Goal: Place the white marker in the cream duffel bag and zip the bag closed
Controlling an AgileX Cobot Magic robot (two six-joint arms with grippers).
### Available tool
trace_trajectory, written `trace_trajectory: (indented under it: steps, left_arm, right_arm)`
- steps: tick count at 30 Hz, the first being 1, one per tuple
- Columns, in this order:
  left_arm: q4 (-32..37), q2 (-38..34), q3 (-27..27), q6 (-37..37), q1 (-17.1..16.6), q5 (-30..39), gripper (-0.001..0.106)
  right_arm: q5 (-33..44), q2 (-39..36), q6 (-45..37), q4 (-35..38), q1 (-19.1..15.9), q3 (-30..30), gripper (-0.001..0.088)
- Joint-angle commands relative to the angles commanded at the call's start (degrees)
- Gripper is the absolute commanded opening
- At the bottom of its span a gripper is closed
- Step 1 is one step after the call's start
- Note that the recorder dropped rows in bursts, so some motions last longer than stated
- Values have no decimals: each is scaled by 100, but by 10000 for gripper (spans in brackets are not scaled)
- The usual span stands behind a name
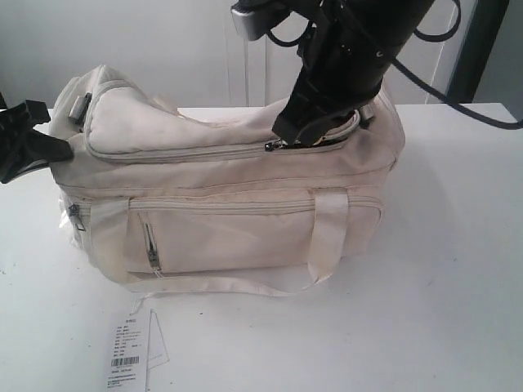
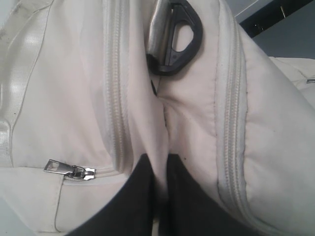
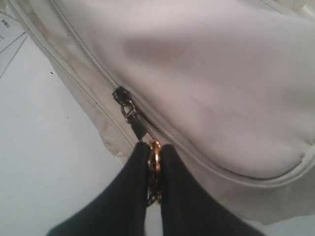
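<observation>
A: Stage?
B: Late. On the table (image 1: 441,310) the cream duffel bag (image 1: 229,220) is laid on its base. The top zip is seen shut up to the slider (image 1: 274,145); the stretch under the right arm can't be judged.
A: Claws?
B: The left claw (image 2: 157,158) looks closed on a fabric fold at the bag's end. The right claw (image 3: 154,147) is clamped on the gold zipper pull (image 3: 154,164).
A: And the white marker?
B: Not seen in any view; presumed inside. Zipping is left to be finished.
</observation>
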State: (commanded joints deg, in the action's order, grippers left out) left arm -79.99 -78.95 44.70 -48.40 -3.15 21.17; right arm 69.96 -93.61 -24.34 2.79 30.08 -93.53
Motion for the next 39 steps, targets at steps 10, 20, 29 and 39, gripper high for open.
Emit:
trace_trajectory:
  steps: [10, 20, 29, 39]
  left_arm:
    - [34, 0, 0, 0, 0, 0, 0]
    - [33, 0, 0, 0, 0, 11, 0]
    - [33, 0, 0, 0, 0, 11, 0]
    - [33, 0, 0, 0, 0, 7, 0]
  right_arm:
    - [0, 22, -105, 0, -44, 176, 0]
    - [0, 22, -105, -35, -44, 232, 0]
    - [0, 22, -105, -139, -54, 232, 0]
    - [0, 25, -140, 148, -278, 232, 0]
